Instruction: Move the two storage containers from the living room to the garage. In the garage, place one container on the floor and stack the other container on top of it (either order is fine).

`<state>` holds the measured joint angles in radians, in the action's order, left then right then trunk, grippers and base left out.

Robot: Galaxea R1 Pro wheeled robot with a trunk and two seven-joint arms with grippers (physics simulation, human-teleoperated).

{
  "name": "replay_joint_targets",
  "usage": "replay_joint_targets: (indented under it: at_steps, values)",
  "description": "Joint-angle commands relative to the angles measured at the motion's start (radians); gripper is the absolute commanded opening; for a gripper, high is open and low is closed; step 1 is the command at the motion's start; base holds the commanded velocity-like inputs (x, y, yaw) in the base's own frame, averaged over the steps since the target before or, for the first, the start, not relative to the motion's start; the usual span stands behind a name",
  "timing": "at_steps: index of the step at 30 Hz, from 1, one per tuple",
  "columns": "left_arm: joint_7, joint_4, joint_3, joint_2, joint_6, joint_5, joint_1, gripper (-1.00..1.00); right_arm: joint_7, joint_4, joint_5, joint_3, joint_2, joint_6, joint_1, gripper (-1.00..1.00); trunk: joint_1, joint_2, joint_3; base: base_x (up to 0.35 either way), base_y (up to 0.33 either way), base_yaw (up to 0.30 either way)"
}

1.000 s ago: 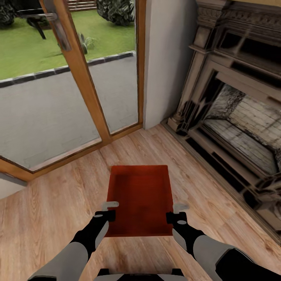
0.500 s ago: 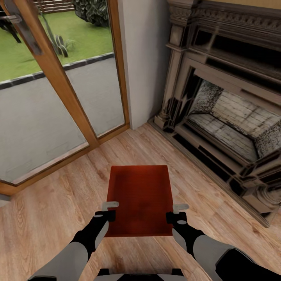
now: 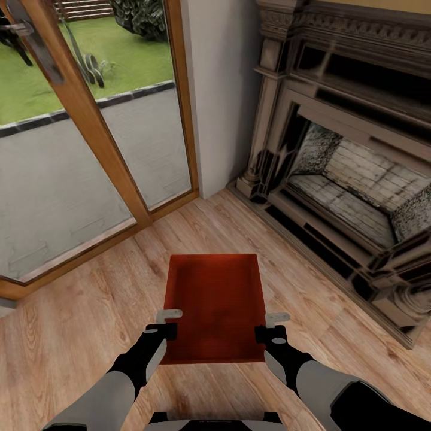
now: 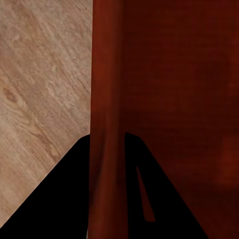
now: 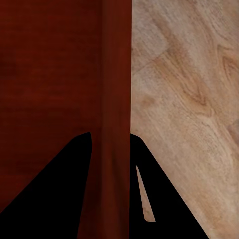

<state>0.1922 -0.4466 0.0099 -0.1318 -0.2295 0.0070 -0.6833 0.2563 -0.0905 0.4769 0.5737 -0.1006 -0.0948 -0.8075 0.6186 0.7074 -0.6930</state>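
One red-orange storage container [image 3: 214, 305] is held level above the light wood-plank floor, in front of me in the head view. My left gripper [image 3: 168, 322] is shut on its left wall, seen close up as a red wall [image 4: 107, 124] between the dark fingers. My right gripper [image 3: 272, 326] is shut on the opposite wall [image 5: 117, 119]. The container looks empty. The second container is out of view.
Wood-framed glass doors [image 3: 90, 131] stand ahead on the left, with a patio and lawn behind them. A white wall section [image 3: 218, 90] separates them from the dark fireplace surround [image 3: 335, 155] on the right. Wood-plank floor [image 3: 78, 311] lies around the container.
The whole head view shifted left between one second and half a second ago, so the camera turned right toward the fireplace. Since then nothing has changed. The container stays in the same grip.
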Motion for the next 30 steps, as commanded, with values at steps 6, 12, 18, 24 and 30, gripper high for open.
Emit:
replay_joint_targets:
  at_steps: [6,12,18,24,30]
  values:
    - [0.072,0.002,0.005,-0.002,-0.008,-0.005,0.001,-1.00,0.057,-0.028,0.000,-0.014,0.000,-0.059,-0.001,-1.00,0.000,0.001,-0.001,0.000,0.000,-0.181]
    - [0.072,0.002,0.005,-0.002,-0.008,-0.005,0.001,-1.00,0.058,-0.028,0.000,-0.014,-0.001,-0.059,-0.001,-1.00,0.000,0.001,-0.001,0.000,0.000,-0.276]
    - [0.073,0.003,0.005,-0.002,-0.008,-0.005,0.001,-1.00,0.060,-0.028,0.000,-0.014,-0.001,-0.061,-0.001,-1.00,0.000,0.001,-0.001,0.000,0.000,-0.281]
    - [0.073,0.006,0.005,-0.003,-0.008,-0.005,0.001,-1.00,0.060,-0.028,0.000,-0.014,-0.001,-0.062,-0.001,-1.00,0.000,0.001,-0.001,0.000,0.000,-0.282]
    - [0.073,0.008,0.005,-0.003,-0.008,-0.005,0.001,-1.00,0.060,-0.028,0.000,-0.014,-0.001,-0.062,-0.001,-1.00,0.000,0.001,-0.001,0.000,0.000,-0.282]
